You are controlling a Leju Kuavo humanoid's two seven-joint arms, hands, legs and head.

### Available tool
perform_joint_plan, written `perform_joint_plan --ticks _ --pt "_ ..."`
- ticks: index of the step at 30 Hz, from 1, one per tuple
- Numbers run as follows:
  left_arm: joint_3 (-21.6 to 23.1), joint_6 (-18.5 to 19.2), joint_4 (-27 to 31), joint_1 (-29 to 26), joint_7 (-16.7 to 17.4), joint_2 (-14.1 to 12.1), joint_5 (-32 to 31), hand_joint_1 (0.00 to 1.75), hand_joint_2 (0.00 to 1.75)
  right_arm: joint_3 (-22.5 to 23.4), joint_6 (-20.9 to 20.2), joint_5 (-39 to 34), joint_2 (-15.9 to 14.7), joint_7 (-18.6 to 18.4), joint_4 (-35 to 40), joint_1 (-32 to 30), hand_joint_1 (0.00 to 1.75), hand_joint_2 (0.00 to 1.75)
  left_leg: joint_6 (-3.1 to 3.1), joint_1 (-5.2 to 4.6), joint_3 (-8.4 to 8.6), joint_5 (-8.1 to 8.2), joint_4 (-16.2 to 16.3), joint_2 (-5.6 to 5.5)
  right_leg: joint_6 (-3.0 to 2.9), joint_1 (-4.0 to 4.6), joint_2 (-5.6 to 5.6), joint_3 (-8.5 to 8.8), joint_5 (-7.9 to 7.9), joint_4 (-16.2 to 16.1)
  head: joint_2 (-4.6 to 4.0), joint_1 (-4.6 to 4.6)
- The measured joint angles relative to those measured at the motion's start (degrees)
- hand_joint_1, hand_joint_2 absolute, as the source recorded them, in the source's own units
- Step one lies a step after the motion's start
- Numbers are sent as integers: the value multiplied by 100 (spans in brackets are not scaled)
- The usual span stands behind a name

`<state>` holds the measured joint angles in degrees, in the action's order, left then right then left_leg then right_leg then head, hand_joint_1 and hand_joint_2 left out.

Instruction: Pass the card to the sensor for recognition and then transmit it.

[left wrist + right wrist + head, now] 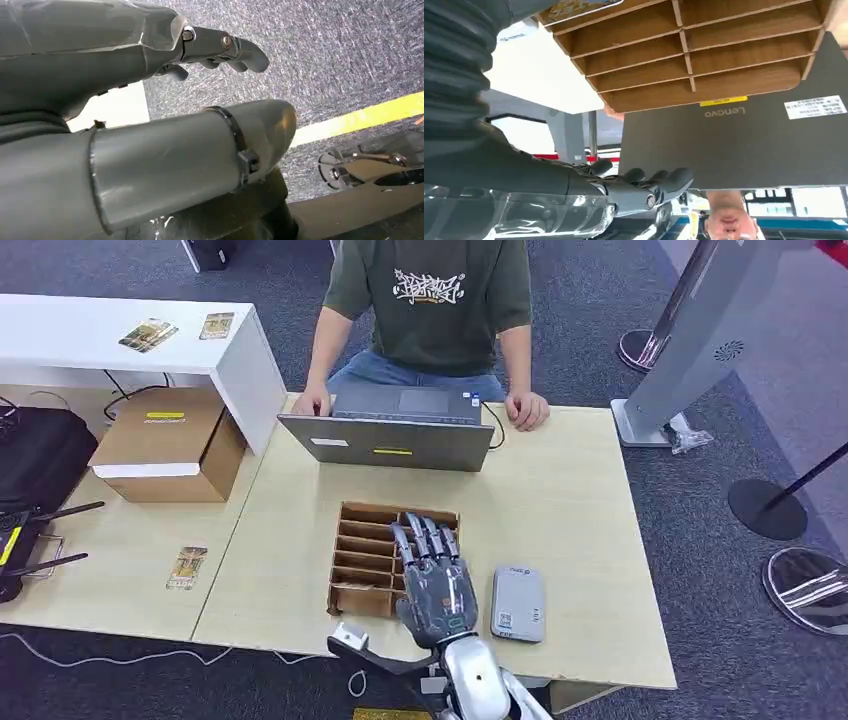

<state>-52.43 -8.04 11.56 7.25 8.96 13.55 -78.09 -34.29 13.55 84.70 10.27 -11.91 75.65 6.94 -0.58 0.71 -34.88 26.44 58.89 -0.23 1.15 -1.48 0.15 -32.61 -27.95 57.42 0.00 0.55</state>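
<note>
Right hand (438,585) hovers over the right part of the cardboard divider tray (365,555), fingers extended and apart, holding nothing. A card (574,9) lies in a near tray slot. The grey sensor (518,603) lies on the tabletop (560,500) just right of the hand. Left hand (210,50) hangs above carpet, fingers extended, empty.

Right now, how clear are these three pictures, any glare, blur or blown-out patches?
Head view: evenly lit and sharp, with soft shadows beneath the brown cardboard divider tray. Left wrist view: the grey left hand is very close and soft, while the speckled carpet is crisp. Right wrist view: upside down, with white overexposed patches beside the tray and glare on the silver arm cover.
</note>
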Motion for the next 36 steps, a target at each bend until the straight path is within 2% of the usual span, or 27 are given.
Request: perform_joint_plan --ticks 18,36 --pt "4 2 0 1 35 -2 50 0 0 11 -365 -131 0 -87 70 -23 0 175 0 0 0 0 0 1 0 0 1 -1 0 0 0 0" --pt "2 -55 0 1 98 4 199 0 0 94 -498 -205 11 -131 -11 -47 0 175 0 0 0 0 0 1 0 0 2 -2 0 0 0 0"
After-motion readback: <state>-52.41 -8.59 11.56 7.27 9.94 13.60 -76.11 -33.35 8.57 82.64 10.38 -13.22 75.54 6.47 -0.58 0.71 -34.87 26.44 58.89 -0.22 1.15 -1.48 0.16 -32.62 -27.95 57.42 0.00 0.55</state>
